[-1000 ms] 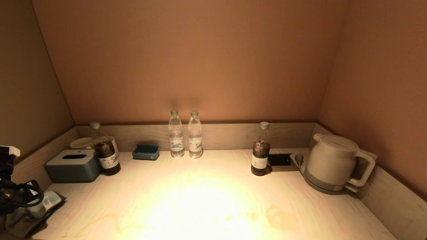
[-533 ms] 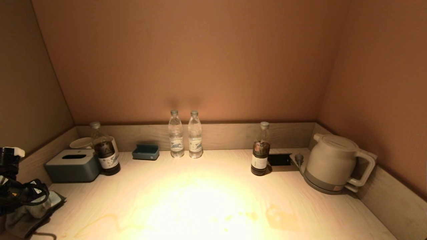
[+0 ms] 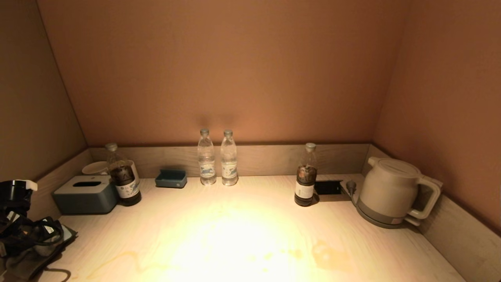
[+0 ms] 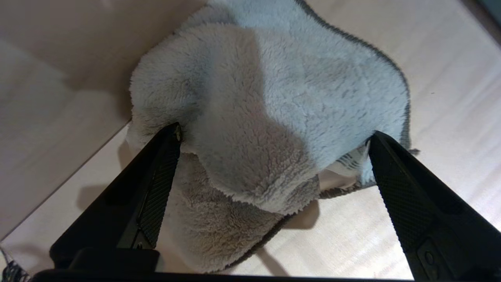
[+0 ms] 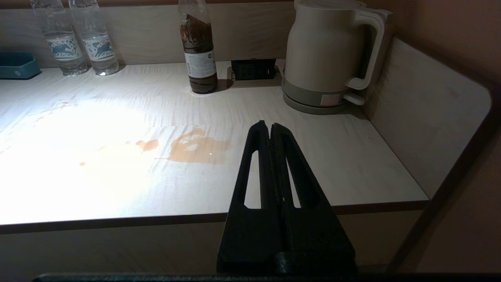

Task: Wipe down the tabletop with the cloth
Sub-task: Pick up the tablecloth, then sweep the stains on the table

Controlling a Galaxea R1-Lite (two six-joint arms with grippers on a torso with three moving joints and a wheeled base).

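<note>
A fluffy grey-blue cloth [image 4: 282, 90] lies crumpled on the pale wooden tabletop [image 3: 235, 239] at its front left corner; it also shows in the head view [image 3: 23, 264]. My left gripper [image 4: 274, 133] is open, with one finger on each side of the cloth, just above it. My left arm [image 3: 23, 227] hangs over that corner. Orange-brown spill stains [image 3: 328, 254] mark the front middle and right of the tabletop, and also show in the right wrist view [image 5: 197, 147]. My right gripper [image 5: 271, 124] is shut and empty, parked off the table's front right edge.
Along the back stand a grey tissue box [image 3: 86, 194], a dark bottle [image 3: 124, 178], a white cup [image 3: 95, 167], a blue tray [image 3: 171, 178], two water bottles [image 3: 206, 158], another dark bottle [image 3: 305, 176], a socket [image 3: 328, 187] and a kettle [image 3: 391, 192]. Low walls edge three sides.
My left arm has moved a little right and lower over the cloth. The right arm and everything else have not moved.
</note>
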